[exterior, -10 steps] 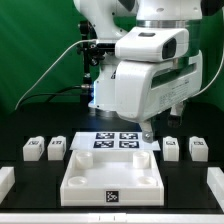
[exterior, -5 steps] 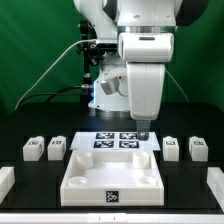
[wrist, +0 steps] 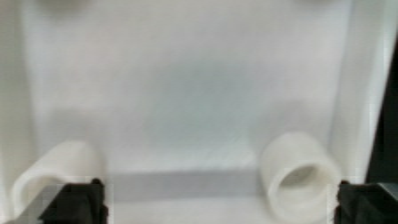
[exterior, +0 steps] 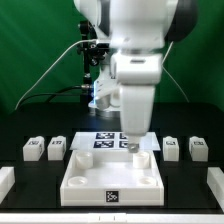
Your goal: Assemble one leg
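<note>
Four legs are sitting in a loose row on the black table [exterior: 35,188], two on each side of the tray [exterior: 85,195]: the far-left leg [exterior: 33,149] and the inner left leg [exterior: 57,148] at the exterior view's left, the inner right leg [exterior: 172,147] and the far-right leg [exterior: 197,149] at the exterior view's right. All four are lying clear of the gripper [exterior: 128,146], which is hanging over the gap where the tray's rear rim is meeting the marker board [exterior: 105,140]. The inner right leg is lying nearest to it, though still apart.

The arm's bulky white body is hiding part of the marker board and the space behind it. Two more white pieces [exterior: 6,182] are showing at the lower corners, cut by the frame edge. Behind the table a green curtain [exterior: 30,50] is hanging, with a pale cable [exterior: 48,68] looping across it.

Each leg is showing its tag upward and toward the camera (its long axis is too small to read here).

In the wrist view the dark fingertips [wrist: 80,200] are standing at opposite edges of the picture, so the jaws are spread wide and gripping nothing. Between them a plain white surface [wrist: 196,90] is filling the view, with two rounded sockets [wrist: 302,178] rising from it.
</note>
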Controlling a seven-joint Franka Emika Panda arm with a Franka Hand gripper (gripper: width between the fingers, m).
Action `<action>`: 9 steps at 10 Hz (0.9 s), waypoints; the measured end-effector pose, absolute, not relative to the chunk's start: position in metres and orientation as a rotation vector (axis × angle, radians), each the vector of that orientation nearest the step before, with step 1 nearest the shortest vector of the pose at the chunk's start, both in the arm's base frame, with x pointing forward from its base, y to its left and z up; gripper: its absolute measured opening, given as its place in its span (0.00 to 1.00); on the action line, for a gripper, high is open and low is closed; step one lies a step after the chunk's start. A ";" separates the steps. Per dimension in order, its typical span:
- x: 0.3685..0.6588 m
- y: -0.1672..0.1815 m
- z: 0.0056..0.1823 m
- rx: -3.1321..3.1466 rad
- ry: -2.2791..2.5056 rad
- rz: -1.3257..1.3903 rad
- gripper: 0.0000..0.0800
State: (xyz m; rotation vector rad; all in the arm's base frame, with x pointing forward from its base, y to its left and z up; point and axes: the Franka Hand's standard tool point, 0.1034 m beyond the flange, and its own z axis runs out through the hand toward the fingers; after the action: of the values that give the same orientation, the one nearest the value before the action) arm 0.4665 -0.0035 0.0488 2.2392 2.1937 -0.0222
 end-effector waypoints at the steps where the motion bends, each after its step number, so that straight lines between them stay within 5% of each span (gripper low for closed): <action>1: 0.458 -0.009 0.039 2.258 2.185 -0.023 0.81; 3: 0.448 -0.016 0.020 2.282 2.180 -0.025 0.81; 6: 0.447 -0.018 0.016 2.295 2.174 -0.031 0.80; 9: 0.446 -0.018 0.016 2.297 2.175 -0.033 0.18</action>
State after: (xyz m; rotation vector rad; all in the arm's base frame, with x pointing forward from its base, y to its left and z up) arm 0.4464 -0.0176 0.0155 2.2967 2.1745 -0.0326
